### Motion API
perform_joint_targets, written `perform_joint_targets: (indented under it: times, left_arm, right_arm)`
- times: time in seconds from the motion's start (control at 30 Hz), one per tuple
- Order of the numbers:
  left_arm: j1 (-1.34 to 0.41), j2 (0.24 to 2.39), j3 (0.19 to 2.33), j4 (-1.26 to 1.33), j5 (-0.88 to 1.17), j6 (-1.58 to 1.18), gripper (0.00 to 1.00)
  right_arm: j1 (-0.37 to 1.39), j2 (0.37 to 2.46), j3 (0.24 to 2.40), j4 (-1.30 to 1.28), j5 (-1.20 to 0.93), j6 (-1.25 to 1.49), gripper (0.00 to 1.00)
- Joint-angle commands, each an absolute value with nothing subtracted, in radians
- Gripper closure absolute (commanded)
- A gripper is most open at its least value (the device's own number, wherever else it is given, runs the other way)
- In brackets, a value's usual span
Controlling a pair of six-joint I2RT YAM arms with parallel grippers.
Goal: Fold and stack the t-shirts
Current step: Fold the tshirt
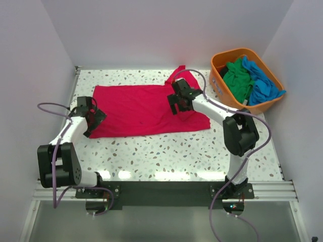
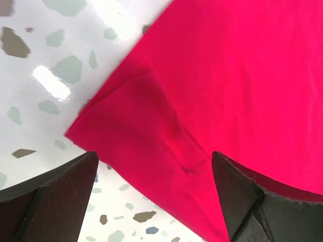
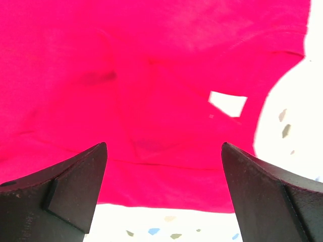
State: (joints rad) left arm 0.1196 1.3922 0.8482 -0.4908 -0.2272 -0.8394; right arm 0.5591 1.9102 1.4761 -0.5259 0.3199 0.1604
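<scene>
Top view: red shirt (image 1: 141, 108) lies spread flat on the table (image 1: 166, 151), mid-far, one sleeve sticking out to the far side. Left gripper (image 1: 94, 119) sits at the shirt's near left corner. Right gripper (image 1: 179, 99) is over its right part. Both are wide open and hold nothing. They sit at opposite ends, probably so each can take one end for a fold. Green shirt (image 1: 237, 80) and blue shirt (image 1: 263, 86) are bunched in the basket (image 1: 220, 59) at far right, not yet started.

Left wrist: fingers (image 2: 60, 191) spread wide, nothing between them. The shirt corner lies below, with a doubled flap of cloth and bare table to its left. Looks lined up to pinch that corner.

Right wrist: fingers (image 3: 70, 181) wide apart, empty. Red cloth fills the view, with a white label (image 3: 228, 103) right of centre. So this gripper is over the neck end, likely to grab there.
</scene>
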Motion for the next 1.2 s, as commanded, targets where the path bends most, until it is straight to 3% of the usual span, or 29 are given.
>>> perform_joint_targets:
  times: [0.0,0.4,0.83,1.0,1.1,1.17]
  left_arm:
    - [0.089,1.39,0.833,-0.405,-0.155,-0.808,0.0]
    - [0.066,1.575,0.859,-0.344,-0.209,-0.81,0.0]
    - [0.092,1.667,0.871,-0.41,-0.322,-0.821,0.0]
    - [0.092,1.658,0.876,-0.403,-0.304,-0.811,0.0]
    - [0.092,1.646,0.876,-0.4,-0.288,-0.807,0.0]
    - [0.092,1.631,0.877,-0.396,-0.279,-0.807,0.0]
  right_arm:
    - [0.561,1.924,1.473,-0.548,0.429,0.057,0.02]
    - [0.566,2.059,1.543,-0.56,0.413,0.029,0.01]
    - [0.488,2.144,1.689,-0.545,0.695,0.032,0.01]
    - [0.407,2.262,1.87,-0.5,0.77,-0.03,0.01]
    - [0.402,2.231,1.931,-0.537,0.759,-0.028,0.01]
    - [0.417,2.16,1.857,-0.548,0.643,-0.012,0.01]
